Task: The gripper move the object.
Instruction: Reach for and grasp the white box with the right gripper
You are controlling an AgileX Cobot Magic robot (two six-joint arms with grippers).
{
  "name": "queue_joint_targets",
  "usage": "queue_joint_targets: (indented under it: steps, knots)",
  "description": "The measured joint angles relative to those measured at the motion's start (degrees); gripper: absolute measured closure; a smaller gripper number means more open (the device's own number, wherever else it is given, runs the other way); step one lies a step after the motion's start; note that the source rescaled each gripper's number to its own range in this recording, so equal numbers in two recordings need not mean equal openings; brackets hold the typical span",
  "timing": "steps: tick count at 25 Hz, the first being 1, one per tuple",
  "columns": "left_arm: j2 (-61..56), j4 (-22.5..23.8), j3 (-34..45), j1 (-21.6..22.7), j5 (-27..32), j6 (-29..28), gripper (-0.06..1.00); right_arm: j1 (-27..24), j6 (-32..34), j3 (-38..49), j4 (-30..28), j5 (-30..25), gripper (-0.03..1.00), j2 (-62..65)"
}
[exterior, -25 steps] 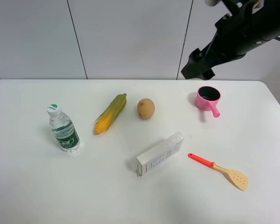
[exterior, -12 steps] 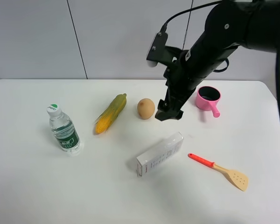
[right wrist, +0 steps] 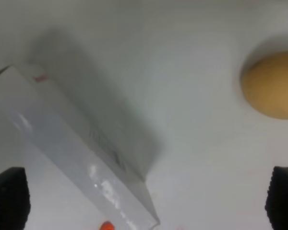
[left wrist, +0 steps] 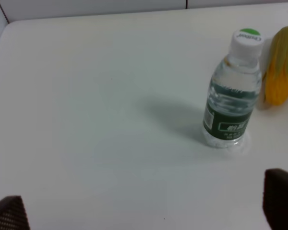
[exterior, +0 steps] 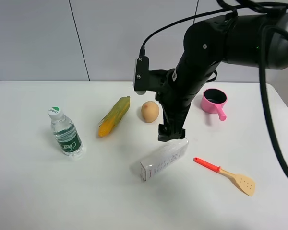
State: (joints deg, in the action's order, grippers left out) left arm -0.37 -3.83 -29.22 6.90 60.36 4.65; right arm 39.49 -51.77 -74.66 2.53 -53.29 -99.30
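**Operator:** Which step is being carried out?

**Technician:** The approach is judged to be under way, and no grasp is being made yet. The right arm is being lowered with its jaws still well above the end of the carton that is being turned toward the potato. In the right wrist view the jaws are being shown wide apart, with the carton running slantwise between them and the potato off to one side.

**Operator:** Where is the carton being kept?

**Technician:** It is being left flat on the surface, just in front of the potato on the camera's side. It is being touched by nothing.

**Operator:** What is being asked of the next move?

**Technician:** A further descent is probably being called for. Since the carton is being approached at an angle, a wrist turn is likely being needed so that its long sides are being met squarely. Closure would follow once the narrow width is being spanned.

**Operator:** And the left side?

**Technician:** The left jaws are also being held apart, gripping nothing, with the water bottle and corn cob ahead, well away from the potato.
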Motion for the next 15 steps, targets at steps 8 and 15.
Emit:
queue_joint_targets:
  steps: [8, 15]
  knots:
    - [0.0, 0.05, 0.0, 0.0, 0.0, 0.0, -0.06, 1.23, 2.08, 0.0, -1.92, -4.53, -0.03, -5.6]
    - [0.0, 0.05, 0.0, 0.0, 0.0, 0.0, -0.06, 1.23, 2.09, 0.0, -2.53, -3.9, -0.03, -9.43]
